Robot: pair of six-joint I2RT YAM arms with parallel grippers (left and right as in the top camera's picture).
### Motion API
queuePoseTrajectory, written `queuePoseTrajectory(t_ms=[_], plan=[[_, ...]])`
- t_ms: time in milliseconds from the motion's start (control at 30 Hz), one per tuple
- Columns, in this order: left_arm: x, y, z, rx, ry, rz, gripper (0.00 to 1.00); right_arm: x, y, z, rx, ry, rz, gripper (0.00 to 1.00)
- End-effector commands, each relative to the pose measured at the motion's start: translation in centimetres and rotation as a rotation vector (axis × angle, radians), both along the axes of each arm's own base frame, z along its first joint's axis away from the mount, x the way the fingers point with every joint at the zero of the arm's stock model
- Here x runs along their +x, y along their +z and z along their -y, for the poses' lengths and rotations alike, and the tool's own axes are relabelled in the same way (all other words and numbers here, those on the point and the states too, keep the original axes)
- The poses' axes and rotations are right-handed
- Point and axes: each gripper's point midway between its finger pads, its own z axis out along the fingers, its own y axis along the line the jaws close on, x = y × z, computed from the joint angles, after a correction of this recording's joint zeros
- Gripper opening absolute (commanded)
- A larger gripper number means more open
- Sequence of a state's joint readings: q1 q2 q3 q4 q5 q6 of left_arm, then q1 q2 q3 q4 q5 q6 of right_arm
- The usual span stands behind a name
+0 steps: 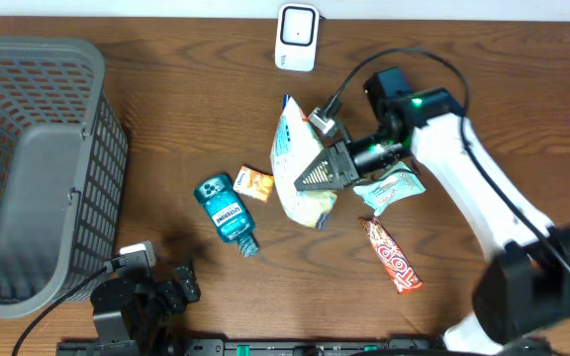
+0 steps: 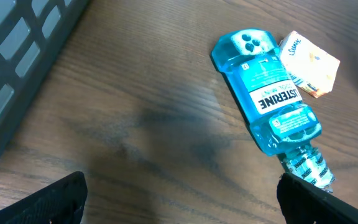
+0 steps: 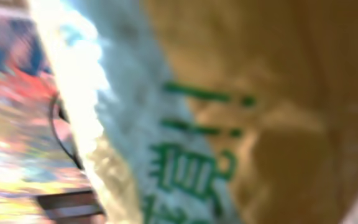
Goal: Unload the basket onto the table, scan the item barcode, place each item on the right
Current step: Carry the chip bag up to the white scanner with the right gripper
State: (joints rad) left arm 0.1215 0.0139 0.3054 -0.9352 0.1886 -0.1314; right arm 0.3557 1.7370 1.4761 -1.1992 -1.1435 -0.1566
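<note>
While your left gripper [image 2: 180,202] hangs wide open at lower left near the basket [image 1: 28,168], your right gripper [image 1: 312,178] at centre is clamped on the bag [image 1: 293,146]. Pickup looks done; next, raise the bag and face its barcode toward the scanner [image 1: 296,38], top centre. Bottle [image 1: 224,210] and packet [image 1: 255,183] crowd its left edge; bare wood [image 1: 216,89] lies above.

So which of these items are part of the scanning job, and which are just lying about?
In the job: snack bag, right gripper holding it, white scanner.
Lying about: mouthwash bottle, orange packet, pale wrapper, chocolate bar, grey basket.
</note>
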Motion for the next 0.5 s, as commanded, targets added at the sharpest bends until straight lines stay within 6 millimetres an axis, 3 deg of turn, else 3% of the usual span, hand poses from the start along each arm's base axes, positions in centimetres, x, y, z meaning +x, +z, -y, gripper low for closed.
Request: queuePoseTrajectory(t_ms=[0, 233, 467], plan=[[-0.6, -0.8, 0.1, -0.010, 0.002, -0.039, 0.98, -1.0, 0.1, 0.5, -0.095, 0.051, 0.185, 0.01], [-0.6, -0.8, 0.1, -0.010, 0.002, -0.039, 0.98, -2.0, -1.0, -0.4, -0.183, 0.138, 0.335, 0.01], [-0.6, -0.8, 0.1, -0.010, 0.002, -0.039, 0.98, 0.2, -1.7, -2.2, -0.231, 0.178, 0.584, 0.01]])
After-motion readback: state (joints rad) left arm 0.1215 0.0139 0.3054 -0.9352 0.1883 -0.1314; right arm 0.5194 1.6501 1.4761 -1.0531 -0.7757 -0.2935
